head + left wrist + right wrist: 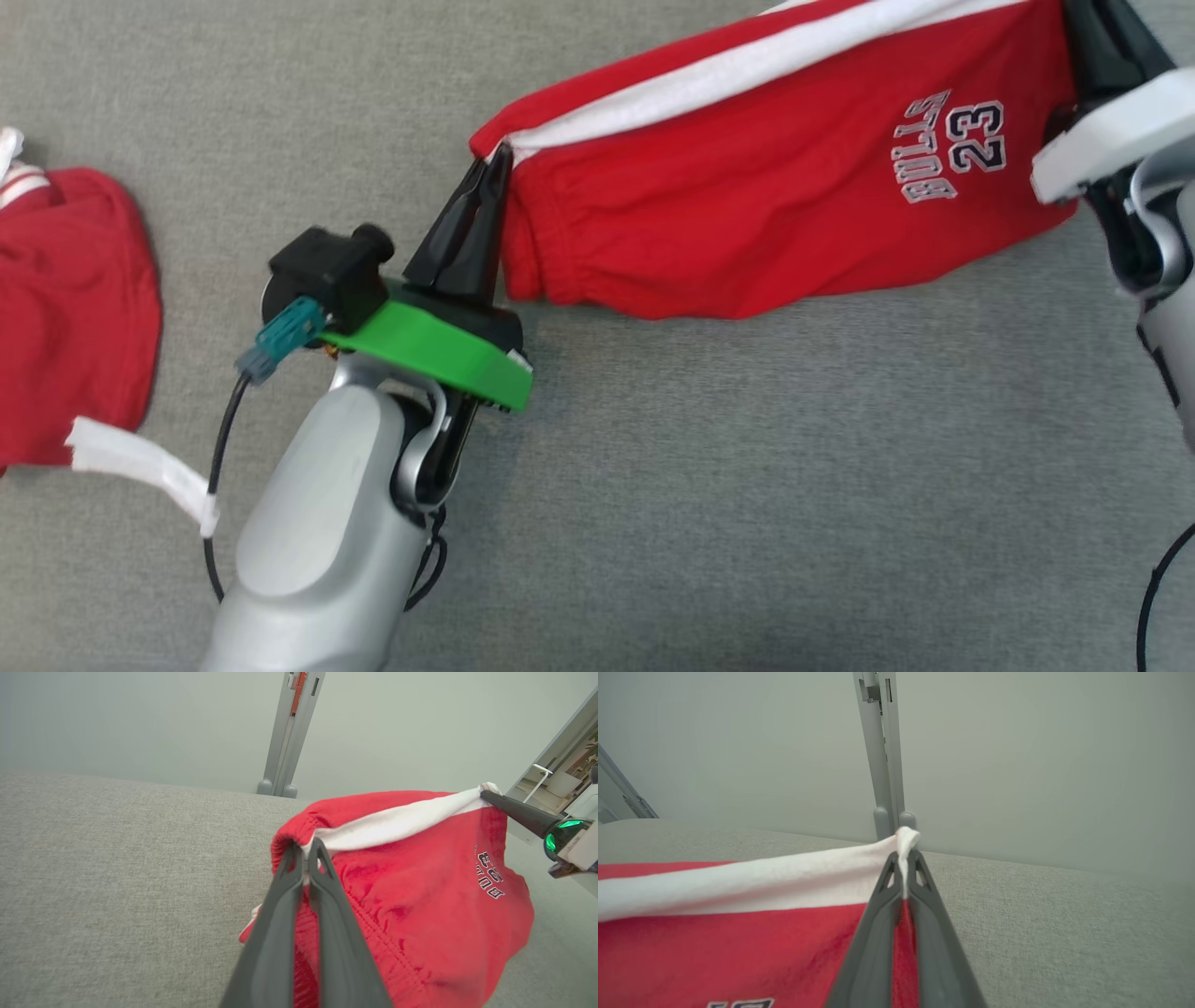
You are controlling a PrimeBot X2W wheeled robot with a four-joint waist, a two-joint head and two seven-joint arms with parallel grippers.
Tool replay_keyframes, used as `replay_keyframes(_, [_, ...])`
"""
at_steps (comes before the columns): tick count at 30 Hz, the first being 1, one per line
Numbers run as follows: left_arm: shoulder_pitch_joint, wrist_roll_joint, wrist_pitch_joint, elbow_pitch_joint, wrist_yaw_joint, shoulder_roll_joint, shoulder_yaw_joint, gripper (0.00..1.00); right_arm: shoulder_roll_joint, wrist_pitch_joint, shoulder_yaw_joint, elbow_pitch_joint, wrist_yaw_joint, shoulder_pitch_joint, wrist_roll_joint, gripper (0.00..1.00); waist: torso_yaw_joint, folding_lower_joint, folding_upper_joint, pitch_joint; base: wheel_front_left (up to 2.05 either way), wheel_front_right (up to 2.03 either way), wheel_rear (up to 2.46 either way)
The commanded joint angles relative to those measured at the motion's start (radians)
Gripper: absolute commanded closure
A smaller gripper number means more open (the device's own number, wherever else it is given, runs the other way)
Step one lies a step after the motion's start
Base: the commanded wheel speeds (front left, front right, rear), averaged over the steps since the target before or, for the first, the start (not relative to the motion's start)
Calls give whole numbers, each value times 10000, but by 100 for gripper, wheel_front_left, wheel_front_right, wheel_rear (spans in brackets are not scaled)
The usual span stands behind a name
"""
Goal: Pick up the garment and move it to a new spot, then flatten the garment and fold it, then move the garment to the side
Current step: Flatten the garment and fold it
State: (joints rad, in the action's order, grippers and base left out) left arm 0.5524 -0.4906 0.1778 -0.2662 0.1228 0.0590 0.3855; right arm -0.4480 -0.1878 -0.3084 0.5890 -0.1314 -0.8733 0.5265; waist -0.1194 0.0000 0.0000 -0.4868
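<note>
While we are carrying with both arms, we are listing the holdings from the tips outward.

Item 1, left gripper [306, 848]: we are clamping it fully closed on the gathered waistband corner of the red basketball shorts [747, 205], just where the white side stripe [747, 70] is meeting the elastic. We are taking a corner, not the middle, so that the cloth is hanging from one clean edge.

Item 2, right gripper [903, 858]: we are pinching it closed on the other end of that same stripe, at the leg hem, with a tuft of white poking up past the tips.

Item 3, the shorts: we are stretching them between the two grips, stripe edge taut and uppermost, the red panel with the BULLS 23 print [962, 145] sagging beneath. They are hanging over the upper right of the grey fabric surface [747, 485]; whether the lower edge is brushing it we cannot tell. We are judging that this two-corner hold is serving the move to a new spot and preparing the flattening.

Item 4, second red garment [75, 308]: lying at the far left, well apart from the left gripper; we are judging that we are holding the shorts rightward to avoid tangling with it.

Item 5, grey upright post [882, 751]: standing beyond the far edge of the surface.
</note>
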Motion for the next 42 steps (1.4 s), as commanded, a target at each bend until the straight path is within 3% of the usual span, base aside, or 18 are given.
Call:
replay_keyframes(1, [354,-81,129,-249,31,-13,103,100,-88,-118,-169,325,14,-379,103,100,-611,0,0,-593,0,0,0])
replay_keyframes(9, [1407,-568,564,-1778,69,-65,754,100,-38,-448,-1615,2049,14,-1879,514,100,-701,0,0,-787,0,0,0])
replay_keyframes(10, [1520,-610,607,-1908,74,-65,837,90,-25,-498,-1710,2250,14,-2018,570,58,-689,0,0,-796,0,0,0])
replay_keyframes(11, [1582,-670,640,-1999,76,-70,904,61,0,-580,-1765,2385,14,-2089,584,16,-675,0,0,-796,0,0,0])
replay_keyframes(12, [1622,-732,680,-2110,80,-72,983,0,31,-638,-1848,2523,14,-2145,551,0,-647,0,0,-786,0,0,0])
replay_keyframes(17, [1508,-728,811,-2429,-30,-63,1004,0,107,-778,-1540,2197,14,-1854,135,0,-395,0,0,-539,0,0,0])
replay_keyframes(23, [883,109,873,-1697,-856,236,244,0,362,-775,-8,-13,14,-161,-1003,0,101,0,0,-2,0,0,0])
replay_keyframes(32, [-431,1511,864,-173,-1845,738,-1198,0,1476,-776,1819,-2798,14,2821,-2220,0,943,0,0,968,0,0,0])
replay_keyframes(42, [-1754,2097,865,145,-2028,910,-1919,0,2432,-777,2527,-4325,14,5496,-2673,0,1621,0,0,1873,0,0,0])
